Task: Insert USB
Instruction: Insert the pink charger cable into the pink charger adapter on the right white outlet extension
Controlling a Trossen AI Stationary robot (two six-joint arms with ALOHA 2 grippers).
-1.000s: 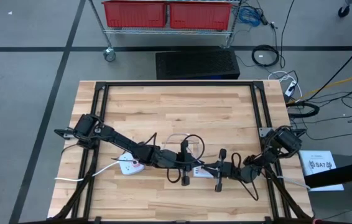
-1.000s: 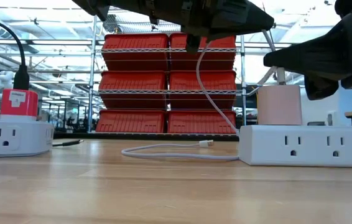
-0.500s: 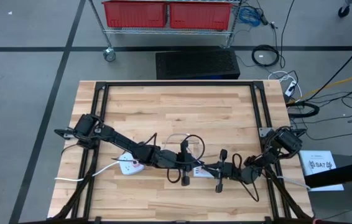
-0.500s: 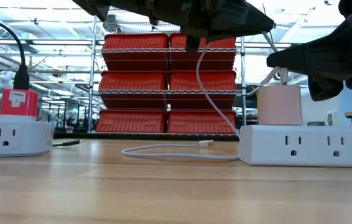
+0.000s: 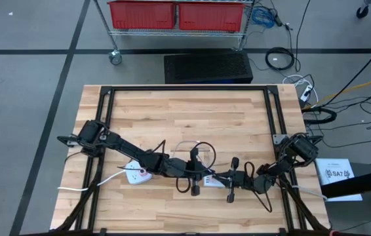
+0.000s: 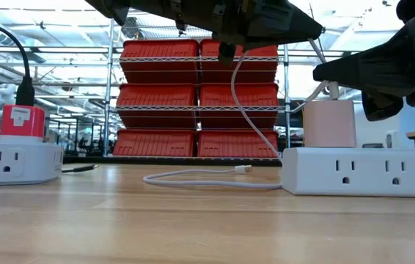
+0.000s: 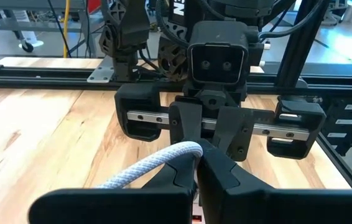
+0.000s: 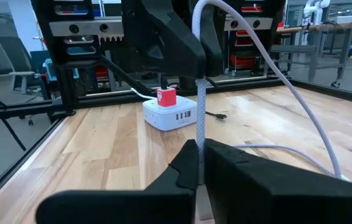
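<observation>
We see the left hand (image 7: 196, 169) closed on the white braided cable (image 7: 154, 165), and the right hand (image 8: 201, 163) closed on the same cable, both above the white power strip (image 6: 361, 172) near the desk's (image 5: 192, 111) front edge. The pink-white charger block (image 6: 330, 123) sits plugged into that strip. The cable's free plug (image 6: 243, 169) lies on the desk behind. We judge the cable light, limp and springy; a hold close behind the stiff plug should steer it best.
</observation>
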